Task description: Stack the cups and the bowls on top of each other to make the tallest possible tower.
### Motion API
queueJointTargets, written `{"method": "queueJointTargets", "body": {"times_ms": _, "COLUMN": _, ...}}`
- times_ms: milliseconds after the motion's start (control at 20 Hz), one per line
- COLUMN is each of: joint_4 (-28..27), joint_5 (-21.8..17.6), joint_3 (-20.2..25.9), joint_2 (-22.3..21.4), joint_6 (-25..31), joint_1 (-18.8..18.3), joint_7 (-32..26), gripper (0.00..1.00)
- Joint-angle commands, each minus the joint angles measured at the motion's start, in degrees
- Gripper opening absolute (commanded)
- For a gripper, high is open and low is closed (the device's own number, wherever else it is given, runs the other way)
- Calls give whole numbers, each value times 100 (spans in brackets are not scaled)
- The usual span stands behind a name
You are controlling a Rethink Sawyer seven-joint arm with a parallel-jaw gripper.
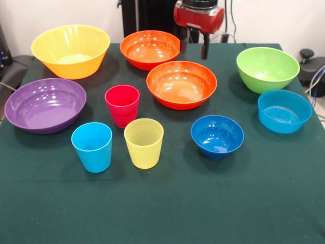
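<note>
Three cups stand upright and apart at the centre left: a red-pink cup [122, 104], a light blue cup [92, 146] and a translucent yellow cup [143, 142]. Around them lie separate bowls: large yellow [70, 51], purple [44, 104], two orange [150, 49] [181, 84], lime green [267, 68], small dark blue [217, 135] and small lighter blue [284, 110]. Nothing is stacked. My gripper [194, 43] hangs open at the top, above the right side of the front orange bowl, holding nothing.
A dark green cloth [167, 208] covers the table, with a broad bare stretch along its near side. Dark equipment and cables sit off the table at both far corners.
</note>
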Motion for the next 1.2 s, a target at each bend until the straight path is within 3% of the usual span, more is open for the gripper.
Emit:
{"method": "queueJointTargets", "body": {"times_ms": 50, "joint_4": -325, "joint_5": 365, "joint_3": 478, "joint_2": 515, "joint_6": -267, "joint_1": 48, "joint_7": 1146, "gripper": 100}}
{"method": "queueJointTargets", "body": {"times_ms": 550, "joint_4": -465, "joint_5": 656, "joint_3": 642, "joint_2": 983, "joint_6": -949, "joint_1": 199, "joint_7": 1364, "gripper": 100}}
{"method": "queueJointTargets", "body": {"times_ms": 1200, "joint_4": -687, "joint_5": 1044, "joint_3": 725, "joint_2": 1348, "joint_6": -1331, "joint_1": 387, "joint_7": 1330, "gripper": 100}}
